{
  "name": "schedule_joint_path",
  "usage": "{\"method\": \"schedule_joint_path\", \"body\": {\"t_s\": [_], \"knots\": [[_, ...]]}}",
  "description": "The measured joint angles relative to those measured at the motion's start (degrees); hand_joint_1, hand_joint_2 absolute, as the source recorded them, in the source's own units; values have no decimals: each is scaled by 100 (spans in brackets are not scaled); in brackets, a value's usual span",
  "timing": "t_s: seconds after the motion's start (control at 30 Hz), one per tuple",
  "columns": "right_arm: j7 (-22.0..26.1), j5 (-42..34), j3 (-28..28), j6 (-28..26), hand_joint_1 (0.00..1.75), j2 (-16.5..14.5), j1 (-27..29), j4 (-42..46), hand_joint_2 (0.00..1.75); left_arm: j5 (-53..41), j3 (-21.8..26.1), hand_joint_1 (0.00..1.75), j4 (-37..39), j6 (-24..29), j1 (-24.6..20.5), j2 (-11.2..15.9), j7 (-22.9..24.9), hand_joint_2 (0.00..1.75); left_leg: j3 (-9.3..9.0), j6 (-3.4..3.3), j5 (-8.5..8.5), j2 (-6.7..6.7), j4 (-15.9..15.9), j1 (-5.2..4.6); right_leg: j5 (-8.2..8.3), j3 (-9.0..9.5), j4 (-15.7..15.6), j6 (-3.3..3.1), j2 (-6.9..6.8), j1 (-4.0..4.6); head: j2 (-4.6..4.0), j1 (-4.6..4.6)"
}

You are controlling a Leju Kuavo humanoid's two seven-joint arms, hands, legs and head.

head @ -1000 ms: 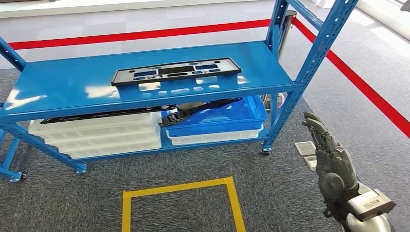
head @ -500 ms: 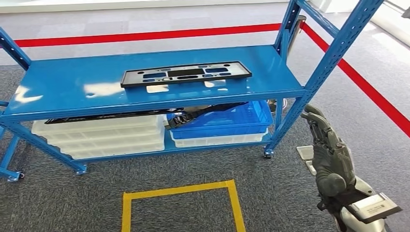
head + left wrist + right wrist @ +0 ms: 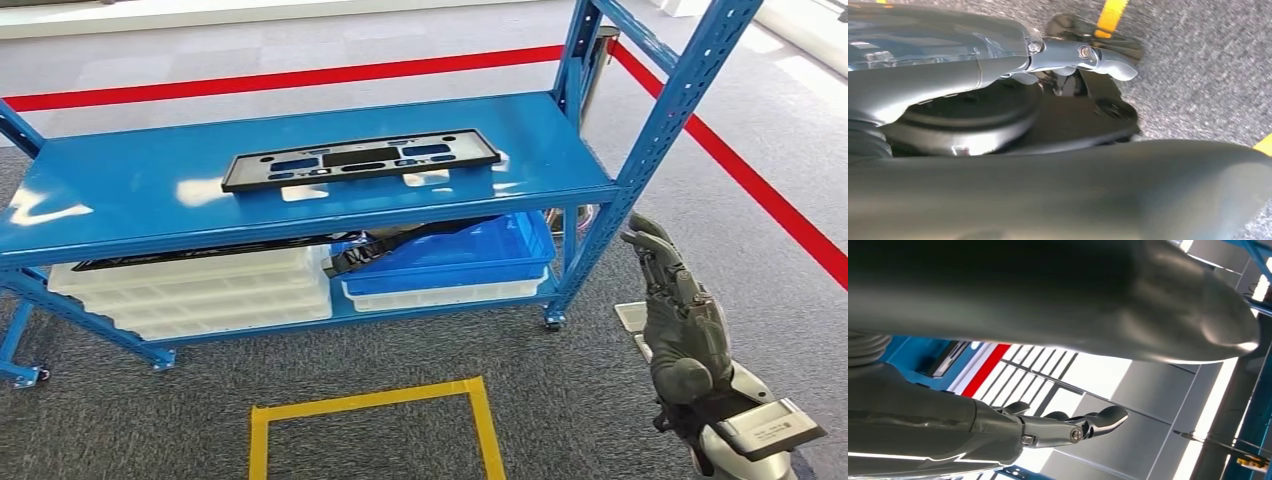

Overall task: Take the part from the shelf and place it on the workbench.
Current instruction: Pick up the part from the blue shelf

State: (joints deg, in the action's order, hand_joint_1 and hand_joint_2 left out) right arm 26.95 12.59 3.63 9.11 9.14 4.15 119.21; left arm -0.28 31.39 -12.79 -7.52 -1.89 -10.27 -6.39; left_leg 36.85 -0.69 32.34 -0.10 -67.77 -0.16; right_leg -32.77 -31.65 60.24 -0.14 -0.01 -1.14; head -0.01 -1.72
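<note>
The part (image 3: 360,158) is lying flat on the shelf (image 3: 120,200), at 11 o'clock from the right hand (image 3: 680,315), which is empty with fingers apart. It should be reaching up slowly and grabbing the part's near edge.

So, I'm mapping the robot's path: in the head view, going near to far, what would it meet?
Yellow floor square → white bins on the lower shelf → black part on the blue shelf → red floor line.
</note>
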Motion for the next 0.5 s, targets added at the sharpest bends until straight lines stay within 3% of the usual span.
{"method": "schedule_joint_path", "body": {"t_s": [0.07, 0.13, 0.23, 0.3, 0.37, 0.4, 0.43, 0.5], "knots": [[-3, -7, 7, 7, 0, 1, -47, -36, 0, 6, 18, 0, 0, 14, 0, 17, 2, 0, -209, -103, -269, -6, 542, -54, -37, 41, -8, 24, 8, 1, -1, -1], [-11, -10, 22, 16, 0, 2, -91, -85, 0, 10, 40, 0, 0, 23, 0, 35, 1, 0, -249, -163, -245, -7, 679, -96, -44, 24, -20, 75, 12, -11, -1, -4], [-16, -11, 49, 45, 0, 2, -188, -134, 0, 13, 61, 0, 0, 24, 3, 46, -9, 0, -351, -188, -228, 6, 857, -51, -117, 13, 49, 159, 6, -3, -1, -2], [-16, -11, 59, 57, 0, 2, -267, -197, 0, 14, 65, 0, 0, 24, -1, 48, -12, 0, -432, -196, -231, 15, 934, -17, -348, -196, 507, 188, 7, -4, -1, 1], [-17, -11, 70, 64, 0, 2, -310, -278, 0, 15, 72, 0, 0, 29, 0, 50, -16, 0, -474, -208, -201, 16, 937, -11, -579, -581, 1178, 215, 7, -11, -1, 2], [-18, -11, 78, 67, 0, 2, -322, -315, 0, 16, 79, 0, 0, 33, 3, 54, -20, 0, -497, -207, -180, 15, 936, -10, -578, -715, 1366, 230, 5, -17, -1, 2], [-19, -11, 85, 70, 0, 2, -335, -345, 0, 18, 87, 0, 0, 39, 5, 57, -28, 0, -524, -198, -157, 14, 934, -6, -464, -749, 1347, 245, 4, -20, -1, 2], [-20, -11, 102, 80, 0, 2, -375, -395, 0, 26, 107, 0, 0, 47, 6, 61, -49, 0, -599, -152, -90, 9, 924, 5, -19, -542, 757, 267, -3, -30, -1, 2]]}}
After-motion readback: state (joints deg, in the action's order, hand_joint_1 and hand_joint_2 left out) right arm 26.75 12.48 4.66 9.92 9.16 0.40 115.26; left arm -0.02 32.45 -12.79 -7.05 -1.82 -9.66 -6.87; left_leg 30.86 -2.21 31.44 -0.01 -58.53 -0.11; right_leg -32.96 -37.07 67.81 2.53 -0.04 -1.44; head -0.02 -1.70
